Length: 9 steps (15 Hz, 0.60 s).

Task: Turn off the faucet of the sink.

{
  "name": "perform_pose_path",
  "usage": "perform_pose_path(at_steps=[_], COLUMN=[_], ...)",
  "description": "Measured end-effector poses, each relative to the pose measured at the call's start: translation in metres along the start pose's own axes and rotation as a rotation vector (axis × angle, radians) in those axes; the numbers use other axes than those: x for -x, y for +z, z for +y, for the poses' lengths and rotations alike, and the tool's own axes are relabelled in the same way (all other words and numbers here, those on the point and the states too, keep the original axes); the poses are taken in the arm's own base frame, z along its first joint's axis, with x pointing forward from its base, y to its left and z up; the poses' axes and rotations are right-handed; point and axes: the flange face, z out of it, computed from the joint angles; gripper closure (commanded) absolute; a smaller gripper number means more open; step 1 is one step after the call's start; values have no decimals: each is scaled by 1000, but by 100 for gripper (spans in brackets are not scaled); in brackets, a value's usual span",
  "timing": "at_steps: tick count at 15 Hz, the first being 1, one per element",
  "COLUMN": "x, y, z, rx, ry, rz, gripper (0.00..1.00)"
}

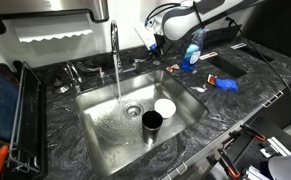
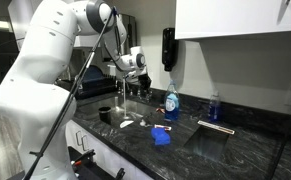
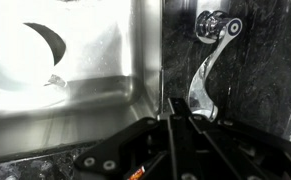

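The chrome gooseneck faucet (image 1: 114, 40) stands behind the steel sink (image 1: 100, 125), and a stream of water runs from it into the basin. It also shows in an exterior view (image 2: 122, 78). My gripper (image 1: 157, 46) hovers by the small chrome handle to the right of the spout's base. It also shows in an exterior view (image 2: 135, 63). In the wrist view the chrome lever handle (image 3: 209, 62) lies on the dark stone. My gripper's fingertips (image 3: 175, 104) are shut together, empty, right beside the lever's lower end. The sink wall (image 3: 95, 90) is to their left.
A white bowl (image 1: 165, 107) and a black cup (image 1: 152, 122) sit in the basin. A blue soap bottle (image 1: 192, 55) and a blue cloth (image 1: 225, 84) are on the counter. A black wire dish rack (image 1: 15, 120) stands beside the sink.
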Motion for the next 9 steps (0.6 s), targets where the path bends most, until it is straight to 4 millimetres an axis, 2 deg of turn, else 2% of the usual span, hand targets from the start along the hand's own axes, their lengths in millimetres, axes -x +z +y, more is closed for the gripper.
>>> perform_pose_path(at_steps=[4,9], x=[9,2], y=[11,24], z=[-8,-23], rx=[-6,-25], ry=[-10,-11], rz=[1,34], gripper=[100,100])
